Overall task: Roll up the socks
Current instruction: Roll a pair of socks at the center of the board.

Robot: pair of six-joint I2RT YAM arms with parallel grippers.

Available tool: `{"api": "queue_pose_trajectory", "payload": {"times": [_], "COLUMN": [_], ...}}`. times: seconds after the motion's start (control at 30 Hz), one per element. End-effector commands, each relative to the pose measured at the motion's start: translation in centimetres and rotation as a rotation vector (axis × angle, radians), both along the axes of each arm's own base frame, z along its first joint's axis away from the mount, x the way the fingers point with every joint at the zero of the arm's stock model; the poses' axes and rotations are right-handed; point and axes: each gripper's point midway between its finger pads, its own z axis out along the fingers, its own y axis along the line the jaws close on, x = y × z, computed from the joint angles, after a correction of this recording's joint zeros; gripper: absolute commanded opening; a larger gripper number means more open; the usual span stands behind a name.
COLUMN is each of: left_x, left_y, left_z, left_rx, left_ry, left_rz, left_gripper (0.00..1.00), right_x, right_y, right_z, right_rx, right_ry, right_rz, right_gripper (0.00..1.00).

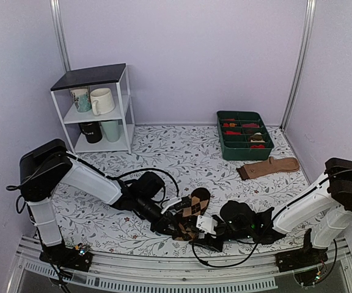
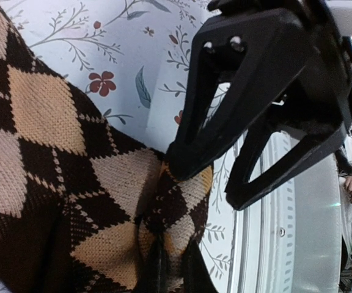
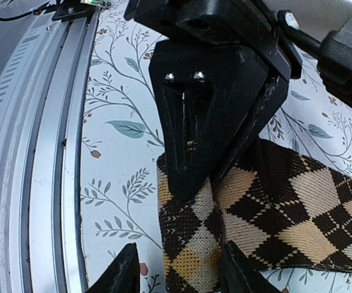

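Observation:
The socks (image 1: 195,204) are dark brown with tan-orange argyle diamonds and lie near the table's front edge. In the left wrist view the socks (image 2: 54,159) fill the left half, and my left gripper (image 2: 173,259) is shut on a bunched fold at their near end. My right gripper (image 2: 209,183) hangs just above that end with its jaws apart. In the right wrist view my right gripper (image 3: 179,274) stands open, straddling the end of the socks (image 3: 298,207). One finger is clear of the fabric. The left gripper (image 3: 188,180) pinches the same end from above.
A white shelf (image 1: 96,110) with mugs stands at the back left. A green bin (image 1: 244,134) of small red bundles sits at the back right, with a plain tan sock (image 1: 267,166) lying in front of it. The metal front rail (image 3: 41,152) runs close beside the grippers.

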Motion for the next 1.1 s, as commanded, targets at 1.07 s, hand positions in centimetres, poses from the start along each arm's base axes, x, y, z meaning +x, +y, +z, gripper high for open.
{"api": "queue_pose_trajectory", "payload": {"times": [1.07], "left_x": [-0.7], "left_y": [2.1], "left_z": [6.4], "left_rx": [-0.25], "left_ry": [-0.689], "left_rz": [-0.006], "left_gripper": [0.34], "right_x": [-1.6], "right_y": [-3.2], "right_z": [-7.0], "right_rx": [-0.263], "right_ry": [0.698], "right_rz": [-0.118], "right_gripper": [0.11]}}
